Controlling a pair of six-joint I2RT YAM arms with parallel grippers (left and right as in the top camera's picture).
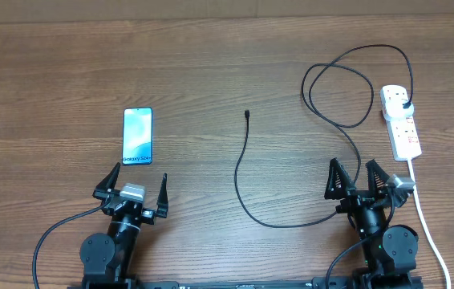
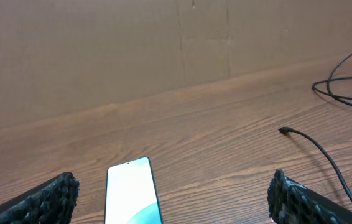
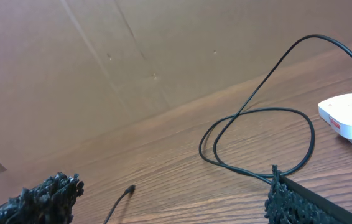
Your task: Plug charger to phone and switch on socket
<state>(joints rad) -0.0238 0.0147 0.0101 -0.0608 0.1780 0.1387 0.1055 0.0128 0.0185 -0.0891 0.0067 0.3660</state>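
The phone [image 1: 138,136] lies flat at the left with its screen lit; it also shows in the left wrist view [image 2: 130,193]. The charger cable [image 1: 243,172] runs from its free plug tip [image 1: 247,114] mid-table, loops at the right [image 1: 339,88], and ends in a white adapter [image 1: 404,103] seated in the white socket strip [image 1: 401,122]. The tip also shows in the left wrist view [image 2: 284,130] and the right wrist view [image 3: 129,189]. My left gripper [image 1: 135,186] is open and empty just in front of the phone. My right gripper [image 1: 360,178] is open and empty beside the cable.
The socket's thick white cord [image 1: 423,213] runs down the right edge past my right arm. A brown cardboard wall [image 2: 101,50] stands along the table's far side. The socket's end shows in the right wrist view [image 3: 350,118].
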